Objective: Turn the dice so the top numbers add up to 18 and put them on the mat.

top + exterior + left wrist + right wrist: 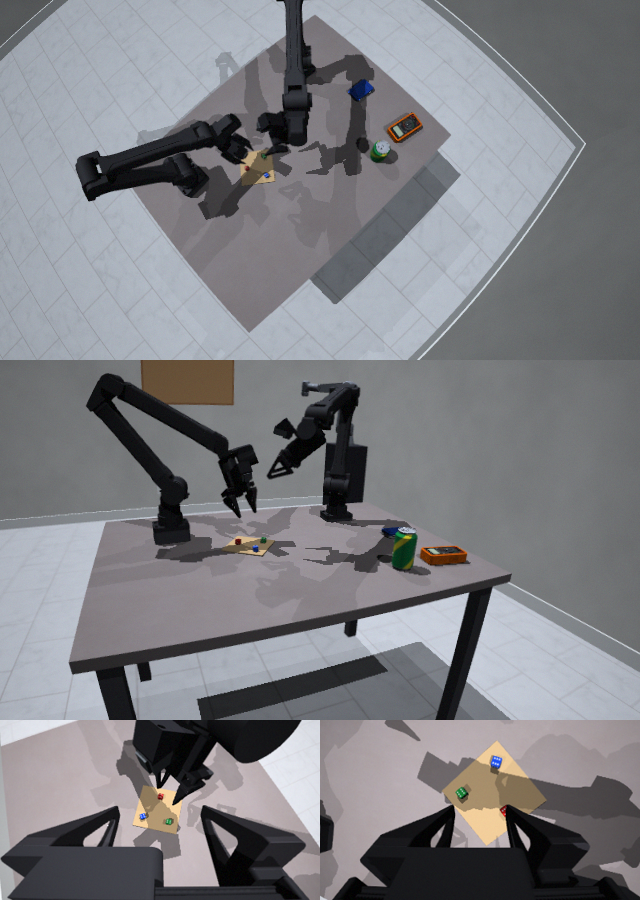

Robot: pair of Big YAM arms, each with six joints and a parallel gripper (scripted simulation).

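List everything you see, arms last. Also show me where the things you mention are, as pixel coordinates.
Red die (247, 168) (238, 541) (160, 796) (503, 811): one, red, on mat
Green die (264, 156) (263, 540) (169, 821) (461, 792): one, green, on mat
Blue die (266, 175) (255, 548) (143, 816) (496, 762): one, blue, on mat
Mat (250, 179) (247, 546) (154, 824) (485, 824): one, tan, on table
Can (380, 151) (404, 550): one, green-yellow, beside meter
Meter (405, 127) (443, 555): one, orange, on table
Flat object (361, 90) (390, 532): one, blue, on table
Table (240, 280) (200, 610) (40, 780) (360, 760): one, grey-brown, on floor
Floor (475, 150) (30, 585) (297, 760): one, pale, below
Walls (500, 460): grey, behind
Board (187, 382): one, brown, on wall
Panel (357, 470): one, dark, behind left arm
Arms: two, black, at table
Left gripper (268, 154) (270, 477) (160, 810): one, black, open, above table
Right gripper (248, 154) (247, 514) (166, 795) (480, 809): one, black, open, above table

Blue die (266, 175) (255, 548) (142, 816) (496, 762): six white pips on top; other markings too small.
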